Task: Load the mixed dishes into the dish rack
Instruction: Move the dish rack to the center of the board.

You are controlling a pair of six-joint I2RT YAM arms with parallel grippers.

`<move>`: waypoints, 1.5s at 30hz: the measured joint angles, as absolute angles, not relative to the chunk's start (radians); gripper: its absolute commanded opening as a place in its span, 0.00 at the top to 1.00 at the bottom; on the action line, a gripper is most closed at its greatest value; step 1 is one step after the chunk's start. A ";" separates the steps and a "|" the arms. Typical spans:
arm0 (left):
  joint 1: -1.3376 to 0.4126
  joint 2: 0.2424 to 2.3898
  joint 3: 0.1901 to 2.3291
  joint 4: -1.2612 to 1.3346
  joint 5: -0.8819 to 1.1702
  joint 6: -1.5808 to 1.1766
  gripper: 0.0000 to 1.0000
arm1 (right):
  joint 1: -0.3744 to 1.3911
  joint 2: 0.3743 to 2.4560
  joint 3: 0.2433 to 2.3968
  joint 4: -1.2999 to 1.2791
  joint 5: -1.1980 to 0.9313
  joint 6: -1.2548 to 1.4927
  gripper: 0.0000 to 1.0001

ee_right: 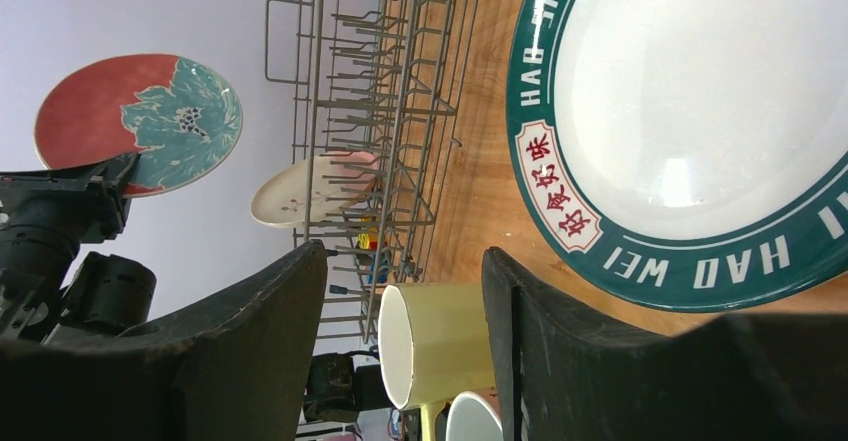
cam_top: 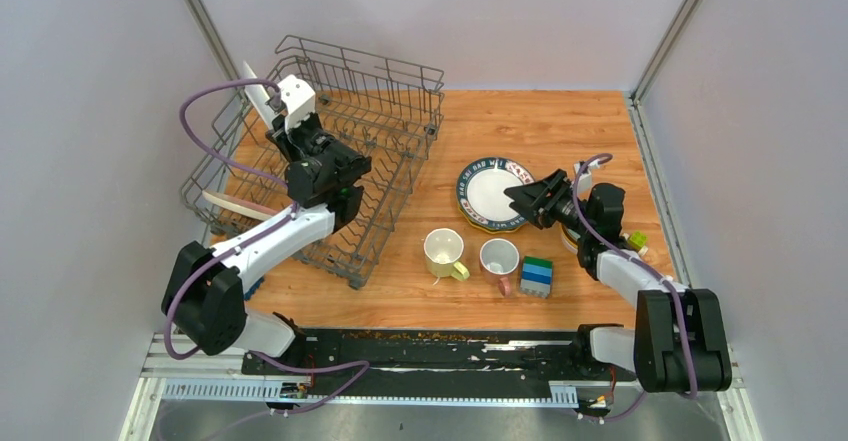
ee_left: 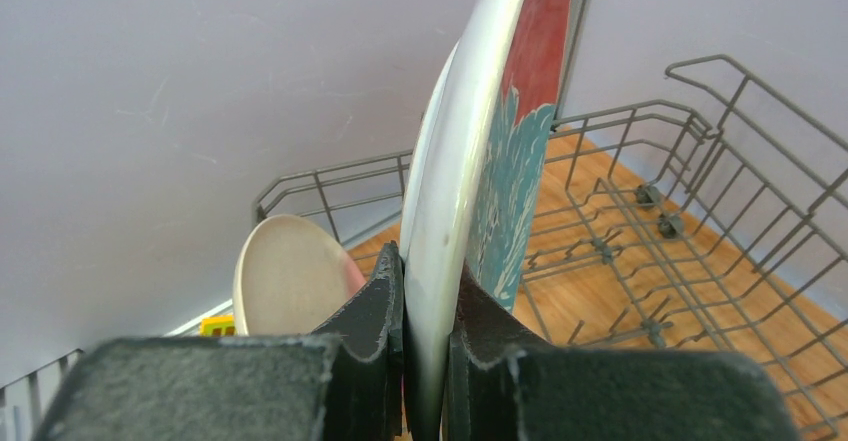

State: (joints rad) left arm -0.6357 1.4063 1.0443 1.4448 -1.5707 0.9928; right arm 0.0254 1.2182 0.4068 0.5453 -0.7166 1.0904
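Note:
My left gripper (cam_top: pixel 280 121) is shut on the rim of a plate (ee_left: pixel 470 141) with a red and teal face, and holds it upright on edge above the far left part of the grey wire dish rack (cam_top: pixel 370 161). The plate also shows in the right wrist view (ee_right: pixel 140 121). A white-pink plate (cam_top: pixel 240 206) stands in the rack's left end. My right gripper (cam_top: pixel 525 201) is open and empty at the right edge of a green-rimmed plate (cam_top: pixel 492 193) lying flat on the table. A pale yellow mug (cam_top: pixel 443 253) and a white pink-handled mug (cam_top: pixel 499 258) stand in front of that plate.
Stacked green-blue blocks (cam_top: pixel 537 276) stand right of the mugs. A small yellow-green object (cam_top: pixel 636 240) lies beside the right arm. Grey walls close in the table on the left, right and back.

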 measured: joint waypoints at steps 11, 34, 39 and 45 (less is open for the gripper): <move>-0.612 1.435 1.003 1.446 -1.571 0.978 1.00 | 0.018 1.244 0.460 0.542 -0.740 1.073 0.42; -1.197 1.539 1.268 1.144 -1.570 1.089 1.00 | 0.014 1.238 0.495 0.529 -0.793 1.044 0.43; -1.179 1.264 1.302 0.270 -1.252 0.334 1.00 | 0.014 1.186 0.495 0.497 -0.783 1.037 0.43; -0.971 1.121 1.343 -0.247 -0.944 -0.113 1.00 | 0.014 1.084 0.495 0.438 -0.754 1.014 0.43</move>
